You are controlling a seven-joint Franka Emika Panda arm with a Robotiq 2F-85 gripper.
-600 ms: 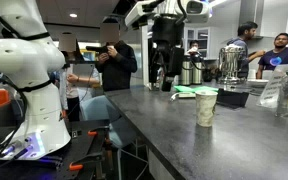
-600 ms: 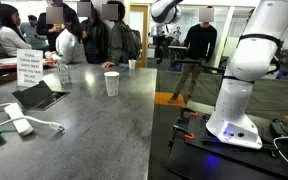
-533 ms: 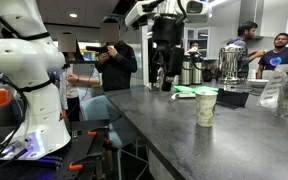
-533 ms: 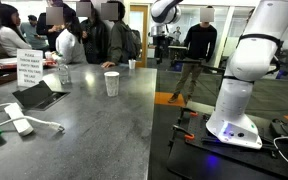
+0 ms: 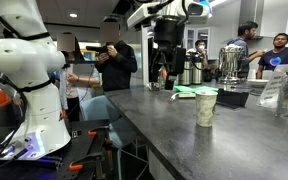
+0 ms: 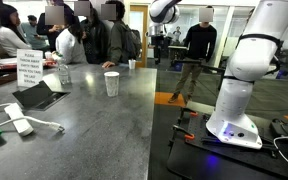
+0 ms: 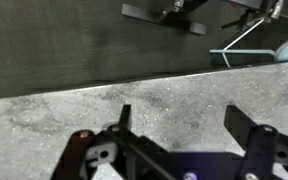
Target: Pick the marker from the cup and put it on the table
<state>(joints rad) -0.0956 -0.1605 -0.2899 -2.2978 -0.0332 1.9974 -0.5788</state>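
The cup (image 5: 206, 107), pale cream with a light green rim, stands upright on the dark grey table (image 5: 184, 145). It also shows in an exterior view (image 6: 111, 84) mid-table (image 6: 94, 135). The marker does not show in any view. My gripper (image 5: 164, 78) hangs above the table's far end, well away from the cup. In the wrist view the gripper (image 7: 184, 120) is open and empty, with only speckled grey table (image 7: 74, 110) between its fingers and the table edge just beyond.
A clear bottle (image 5: 286, 92), a black tray (image 5: 234, 97) and a green item (image 5: 185, 93) lie past the cup. A sign (image 6: 29, 68), a black tablet (image 6: 39, 96) and a white device with a cable (image 6: 19, 125) sit on the table. People stand behind.
My gripper has barely moved. The cup has not moved.
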